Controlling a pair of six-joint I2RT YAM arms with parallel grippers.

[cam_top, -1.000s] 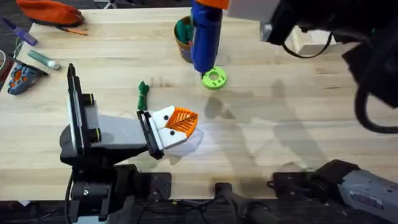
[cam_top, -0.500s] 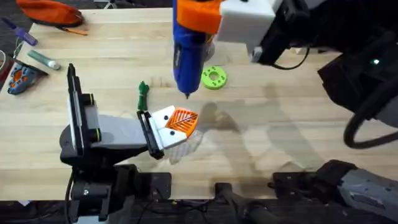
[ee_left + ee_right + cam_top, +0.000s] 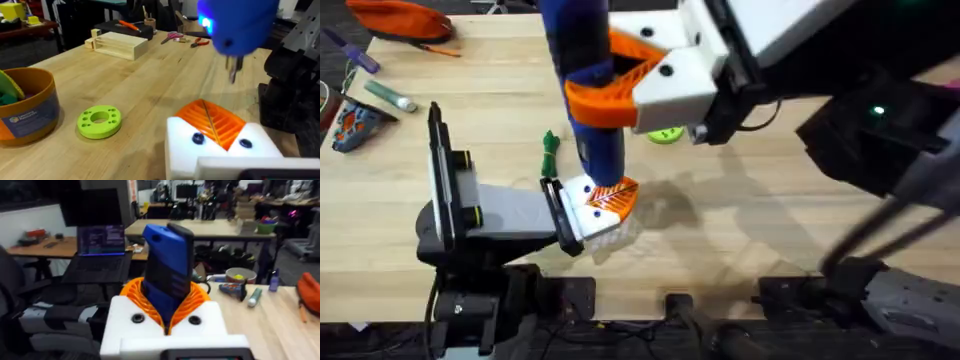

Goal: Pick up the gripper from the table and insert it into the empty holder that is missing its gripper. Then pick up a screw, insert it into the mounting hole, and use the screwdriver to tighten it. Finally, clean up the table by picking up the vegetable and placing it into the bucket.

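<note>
The right gripper (image 3: pixel 620 85) hangs high over the middle of the table, close under the overhead camera, its orange pads pinching the blue screwdriver (image 3: pixel 585 80) around the body. The screwdriver stands nearly upright with its narrow tip pointing down, just above the left gripper (image 3: pixel 605 200). In the right wrist view the screwdriver (image 3: pixel 167 275) rises between the orange pads (image 3: pixel 197 300), clamped on both sides. The left gripper lies low over the table, reaching rightward from its base at the lower left; its two orange fingertips sit pressed together on their white mounts, with nothing seen between them. In the left wrist view the orange fingertips (image 3: pixel 212 122) meet along a thin seam, each white mount shows a dark screw head, and the screwdriver's metal bit (image 3: pixel 233 67) hovers just above and beyond them, with a blue light glowing on its body. The dark-green vegetable (image 3: pixel 551 152) lies on the table just beside the left arm, to the left of the screwdriver. The bright green disc (image 3: pixel 665 134) lies behind the right gripper, partly hidden by it; in the left wrist view the disc (image 3: pixel 99 121) rests flat near the bucket (image 3: pixel 30 112), which stands upright with something green inside. At the far left edge of the table (image 3: pixel 770 220) lie a teal marker (image 3: pixel 388 94) and an orange pouch (image 3: pixel 402 18).
</note>
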